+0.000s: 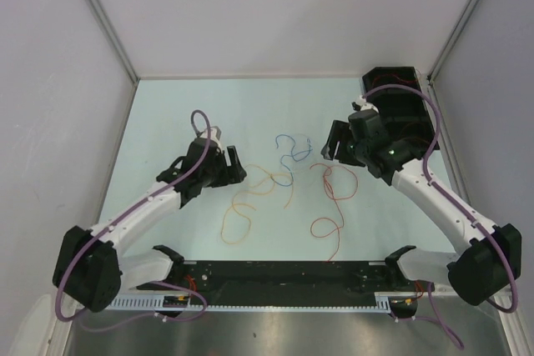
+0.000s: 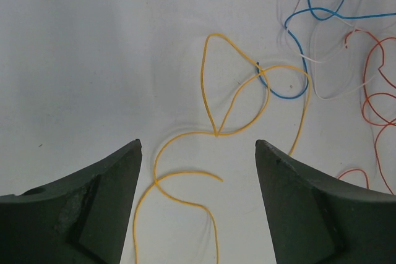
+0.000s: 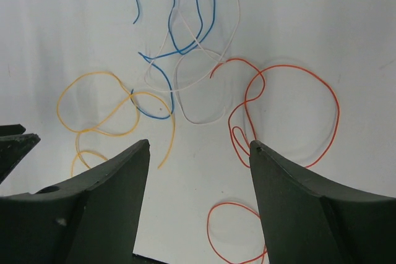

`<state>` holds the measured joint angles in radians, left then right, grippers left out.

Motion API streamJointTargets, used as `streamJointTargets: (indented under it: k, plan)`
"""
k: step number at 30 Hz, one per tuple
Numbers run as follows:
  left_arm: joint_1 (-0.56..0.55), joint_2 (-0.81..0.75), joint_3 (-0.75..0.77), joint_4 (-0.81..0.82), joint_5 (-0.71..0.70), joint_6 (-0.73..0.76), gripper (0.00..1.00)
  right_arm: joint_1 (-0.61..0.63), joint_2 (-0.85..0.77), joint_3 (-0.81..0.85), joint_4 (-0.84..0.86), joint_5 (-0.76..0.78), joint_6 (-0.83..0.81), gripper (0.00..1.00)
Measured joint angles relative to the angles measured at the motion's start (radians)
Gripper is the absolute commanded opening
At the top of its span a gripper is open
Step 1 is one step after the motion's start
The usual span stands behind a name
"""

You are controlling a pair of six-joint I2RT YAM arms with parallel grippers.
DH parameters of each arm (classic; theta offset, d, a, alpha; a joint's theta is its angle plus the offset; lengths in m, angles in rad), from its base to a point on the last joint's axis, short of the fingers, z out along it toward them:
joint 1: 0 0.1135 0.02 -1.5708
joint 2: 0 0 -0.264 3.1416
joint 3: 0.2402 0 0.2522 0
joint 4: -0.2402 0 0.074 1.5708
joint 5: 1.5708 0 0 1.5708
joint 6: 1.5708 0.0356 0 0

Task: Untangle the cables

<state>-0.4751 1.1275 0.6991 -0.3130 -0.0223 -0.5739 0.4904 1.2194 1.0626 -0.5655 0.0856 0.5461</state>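
Thin curly cables lie loose on the white table between my grippers. A yellow-orange cable (image 1: 236, 206) is on the left, a blue cable (image 1: 288, 135) in the middle and a red cable (image 1: 334, 174) on the right. In the left wrist view the yellow cable (image 2: 203, 78) loops between my open fingers, and the blue one (image 2: 288, 26) crosses it. A white cable (image 3: 237, 4) tangles with the blue one (image 3: 213, 13); the red one (image 3: 337, 103) lies to the right. My left gripper (image 1: 237, 164) and right gripper (image 1: 332, 146) are both open, empty and above the table.
A black box (image 1: 400, 93) stands at the back right corner behind the right arm. Grey walls enclose the table on three sides. A black rail (image 1: 284, 277) runs along the near edge between the arm bases.
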Motion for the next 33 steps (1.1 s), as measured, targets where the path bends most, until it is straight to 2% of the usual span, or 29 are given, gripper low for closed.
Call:
streamJointTargets:
  k: [6, 8, 9, 11, 12, 15, 18, 22, 24, 28, 33]
  plan:
    - [0.000, 0.135, 0.000, 0.080, 0.004, -0.013, 0.67, 0.002, -0.002, -0.016, -0.022, 0.004, 0.000, 0.71]
    - [0.000, 0.170, 0.001, 0.109, 0.011, -0.022, 0.57, 0.001, -0.010, -0.018, -0.029, 0.005, -0.001, 0.71]
    - [0.000, 0.196, 0.004, 0.124, 0.022, -0.027, 0.41, 0.001, -0.018, -0.018, -0.034, 0.006, -0.001, 0.71]
    - [0.000, 0.248, 0.014, 0.154, 0.043, -0.032, 0.18, 0.000, -0.033, -0.018, -0.040, 0.009, -0.001, 0.71]
    - [0.000, 0.271, 0.020, 0.166, 0.053, -0.041, 0.00, 0.000, -0.037, -0.018, -0.043, 0.011, -0.001, 0.71]
    - [0.000, 0.355, 0.057, 0.192, 0.100, -0.046, 0.00, -0.002, -0.042, -0.018, -0.051, 0.012, -0.001, 0.71]
    - [-0.018, 0.385, 0.132, 0.129, 0.121, -0.025, 0.00, -0.010, -0.045, -0.018, -0.058, 0.005, -0.009, 0.72]
    - [-0.119, 0.319, 0.360, -0.077, 0.076, 0.059, 0.03, -0.050, -0.074, 0.001, -0.076, -0.053, -0.048, 0.72]
    - [-0.161, 0.251, 0.502, -0.165, 0.079, 0.114, 0.03, -0.068, -0.095, 0.035, -0.079, -0.105, -0.076, 0.69]
    - [-0.167, 0.090, 0.708, -0.278, 0.106, 0.237, 0.01, -0.071, -0.140, 0.131, -0.031, -0.299, -0.135, 0.64]
    - [-0.159, -0.050, 0.775, -0.392, 0.211, 0.370, 0.03, -0.068, -0.186, 0.195, 0.138, -0.622, -0.180, 0.60]
